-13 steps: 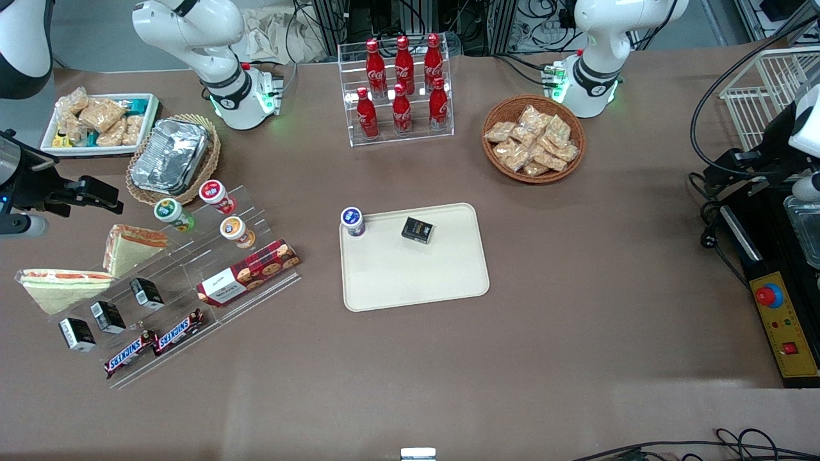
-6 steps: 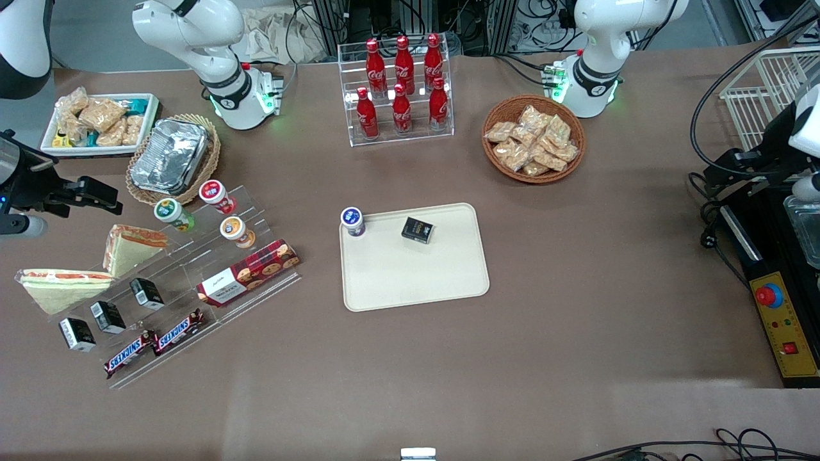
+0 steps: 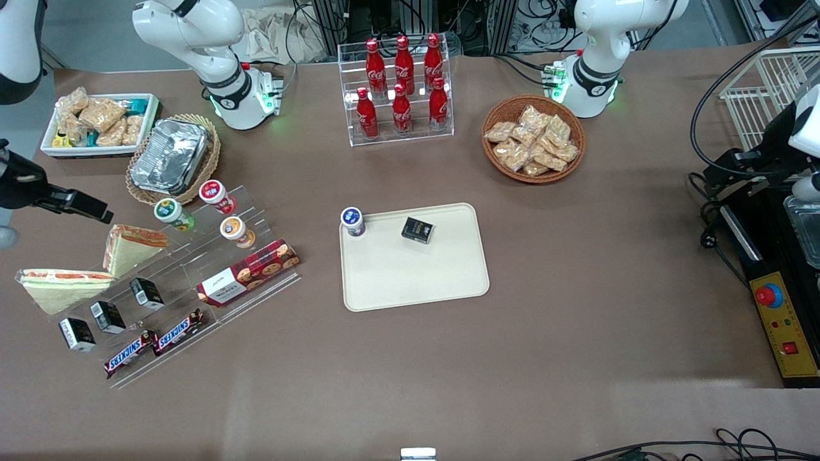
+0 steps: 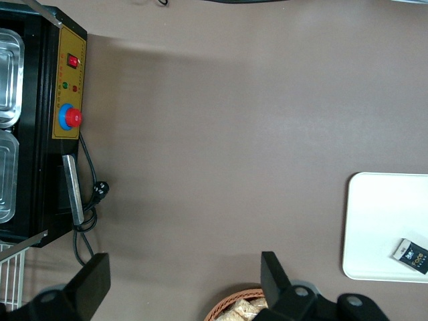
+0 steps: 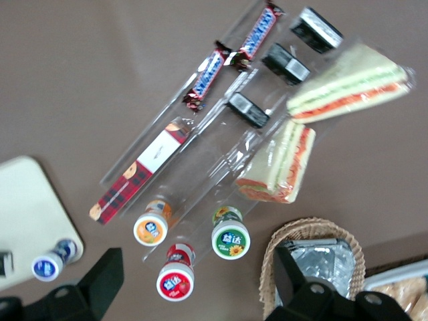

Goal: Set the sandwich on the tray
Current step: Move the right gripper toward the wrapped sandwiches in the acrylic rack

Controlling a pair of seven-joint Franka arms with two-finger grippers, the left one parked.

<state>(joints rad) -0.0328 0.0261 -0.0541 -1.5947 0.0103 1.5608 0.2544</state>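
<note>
Front view, gripper: the right arm's gripper (image 3: pixel 80 205) is hovering at the working arm's end of the table, above the brown table (image 3: pixel 576 269), nearer the camera than the white snack bin (image 3: pixel 150 121).
Front view, sandwich: the sandwich (image 3: pixel 61 288) is lying flat on the clear stepped display rack (image 3: pixel 192 269), nearer the camera than the gripper and well apart from it.
Front view, neighbour: the second wedge (image 3: pixel 131 246) is leaning on the rack just beside the sandwich, between it and the three small cups (image 3: pixel 218 195).
Front view, tray: the tray (image 3: pixel 416 282) is sitting mid-table, well apart from the sandwich, carrying a small bottle (image 3: pixel 353 221) at one corner and a small black box (image 3: pixel 418 230).
Left wrist view, tray: one end of the tray (image 4: pixel 381 221) is showing, with the black box (image 4: pixel 409 254) on it; the wicker basket (image 4: pixel 237 306) of snack bags is peeking in close by.
Right wrist view, fingers: both fingers (image 5: pixel 107 274) are standing wide apart, spread over the rack and gripping nothing.
Right wrist view, sandwich: the sandwich (image 5: pixel 348 83) is showing its red and green stripes, lying beside the black boxes (image 5: pixel 284 63), with the orange-red wedge (image 5: pixel 277 164) almost touching it.
Right wrist view, tray: a corner of the tray (image 5: pixel 27 200) is showing, with the bottle (image 5: pixel 48 266) standing on it.
</note>
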